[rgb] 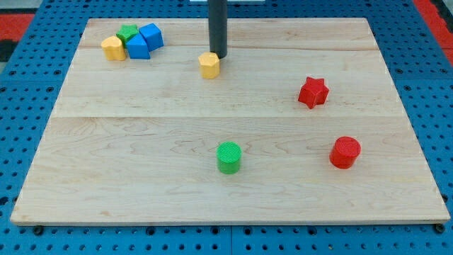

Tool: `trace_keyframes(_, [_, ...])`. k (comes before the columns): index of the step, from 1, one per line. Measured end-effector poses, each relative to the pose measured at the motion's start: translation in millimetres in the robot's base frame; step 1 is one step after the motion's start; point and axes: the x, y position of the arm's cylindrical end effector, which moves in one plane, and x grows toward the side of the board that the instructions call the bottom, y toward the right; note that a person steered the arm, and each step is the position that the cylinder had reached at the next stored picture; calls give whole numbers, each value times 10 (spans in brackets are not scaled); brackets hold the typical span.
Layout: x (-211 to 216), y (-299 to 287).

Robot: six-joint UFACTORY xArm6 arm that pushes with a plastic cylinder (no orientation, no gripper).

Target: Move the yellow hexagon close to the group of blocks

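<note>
Yellow hexagon [209, 64] is sitting near the bench's [226, 191] top edge, my tip [218, 56] touching its upper right side. No gripper is fitted, so nothing is being grasped. The group [133, 42] is lying well apart toward the view's left, calling for a leftward push.

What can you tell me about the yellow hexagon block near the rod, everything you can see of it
The yellow hexagon is a small, squat, solid-looking block with flat faceted sides and a flat top, plain matte yellow, like plastic. It stands upright on the wooden board, in the upper middle of the view, apart from the group of blocks at the view's upper left. My tip sits right at its upper right edge, seemingly touching it. No other block touches it.
</note>
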Motion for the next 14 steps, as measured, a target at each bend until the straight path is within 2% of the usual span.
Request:
trace_keyframes(1, [29,226])
trace_keyframes(2, [253,572])
trace_keyframes(3, [595,159])
trace_keyframes(4, [388,-356])
trace_keyframes(5, [36,-393])
trace_keyframes(7, [-29,271])
trace_keyframes(9, [-354,-311])
trace_keyframes(11, [-369,-616])
trace_keyframes(12, [-369,-94])
trace_keyframes(14, [-267,1957])
